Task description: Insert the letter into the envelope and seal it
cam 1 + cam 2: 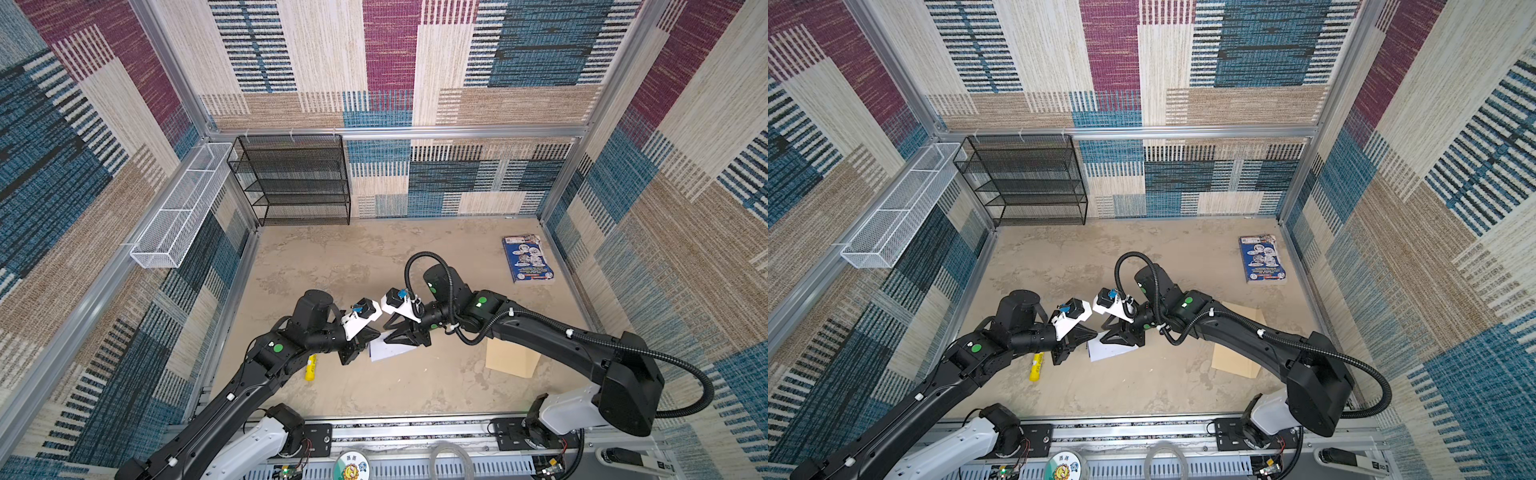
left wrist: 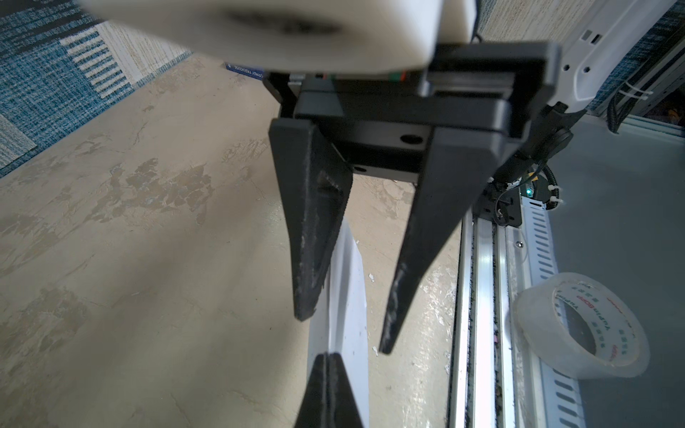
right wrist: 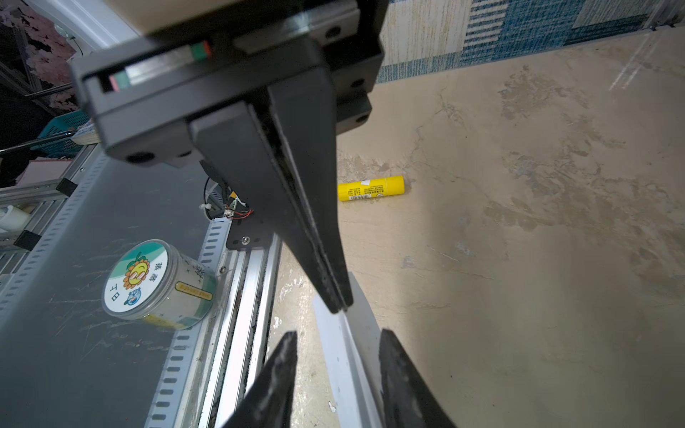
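Observation:
The letter (image 1: pixel 390 352) shows its plain white back and is lifted off the table at mid-front, seen in both top views (image 1: pixel 1106 351). My left gripper (image 1: pixel 376 332) is shut on one edge of it; in the left wrist view the closed tips (image 2: pixel 328 355) pinch the white sheet (image 2: pixel 348 296). My right gripper (image 1: pixel 387 334) faces the left one, open, its two fingers straddling the letter (image 3: pixel 348 370) just behind the left tips; the gap shows in the right wrist view (image 3: pixel 339 333). The tan envelope (image 1: pixel 511 359) lies flat to the right, partly under the right arm.
A yellow glue stick (image 1: pixel 310 368) lies under the left arm. A blue booklet (image 1: pixel 527 258) is at the back right. A black mesh shelf (image 1: pixel 295 178) and a white wire basket (image 1: pixel 178 208) stand at the back left. A tape roll (image 2: pixel 582 326) and a round tub (image 3: pixel 155 281) sit beyond the front rail.

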{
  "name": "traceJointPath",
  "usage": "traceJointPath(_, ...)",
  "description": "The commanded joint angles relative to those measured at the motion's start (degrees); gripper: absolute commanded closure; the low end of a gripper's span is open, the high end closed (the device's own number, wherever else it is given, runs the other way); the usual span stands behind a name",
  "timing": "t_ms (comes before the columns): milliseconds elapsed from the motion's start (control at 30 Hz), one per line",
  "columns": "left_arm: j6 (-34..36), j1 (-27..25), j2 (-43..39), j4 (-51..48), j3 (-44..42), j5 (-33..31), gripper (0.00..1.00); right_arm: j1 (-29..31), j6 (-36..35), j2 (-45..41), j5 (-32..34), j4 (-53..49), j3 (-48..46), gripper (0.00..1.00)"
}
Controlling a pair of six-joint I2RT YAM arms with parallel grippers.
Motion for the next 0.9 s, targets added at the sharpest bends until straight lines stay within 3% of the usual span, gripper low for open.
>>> traceJointPath(0,-0.9,0.0,-0.2,1.7,-0.1,0.0,1.0,0.0,0.6,0.1,-1.5,2.7,-0.3,0.66)
traceJointPath(300,-0.9,0.0,-0.5,1.0,0.0,-1.5,1.0,-0.2,0.1,-0.4,-0.9,3.0,-1.3,0.87)
traceJointPath(867,-1.6,1.2,-1.9,0.2,0.8,-12.0,1.0,-4.8,0.9,-7.4,0.2,5.2,-8.3,0.88)
